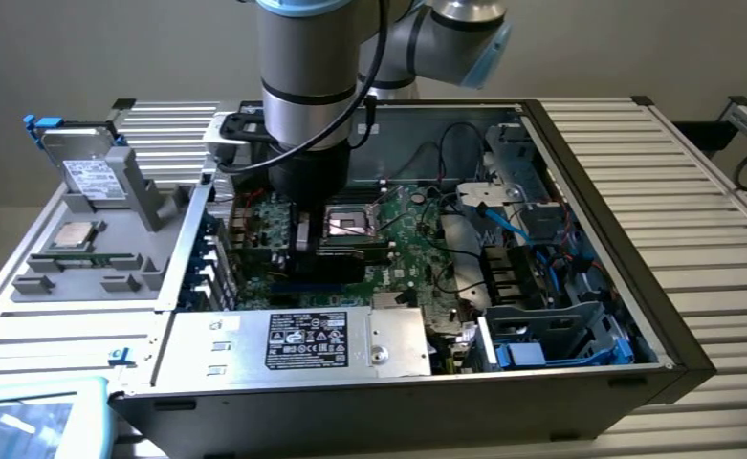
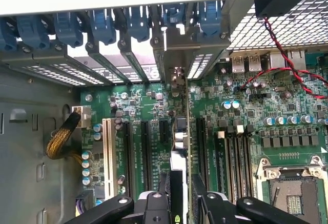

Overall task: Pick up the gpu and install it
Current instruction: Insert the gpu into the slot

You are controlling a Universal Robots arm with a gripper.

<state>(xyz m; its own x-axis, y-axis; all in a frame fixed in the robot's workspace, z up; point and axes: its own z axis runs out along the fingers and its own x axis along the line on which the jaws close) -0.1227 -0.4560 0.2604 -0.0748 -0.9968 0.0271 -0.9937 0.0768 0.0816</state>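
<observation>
The gpu (image 2: 179,142) appears edge-on as a thin card standing upright over the green motherboard (image 2: 148,106), in line with one of the long black expansion slots. Its metal bracket end (image 2: 177,78) reaches the rear slot openings of the case. My gripper (image 2: 180,199) has a black finger on each face of the card and is shut on it. In the exterior view the arm reaches down into the open computer case (image 1: 603,249), with the gripper (image 1: 303,228) low over the motherboard (image 1: 406,244), beside the CPU socket (image 1: 347,223).
Blue slot latches (image 2: 102,24) line the rear wall. A white slot (image 2: 107,152) and further black slots lie beside the card. Red and black wires (image 2: 282,55) cross near the ports. The power supply (image 1: 309,339) sits at the case rear, and a grey parts tray (image 1: 93,239) stands outside.
</observation>
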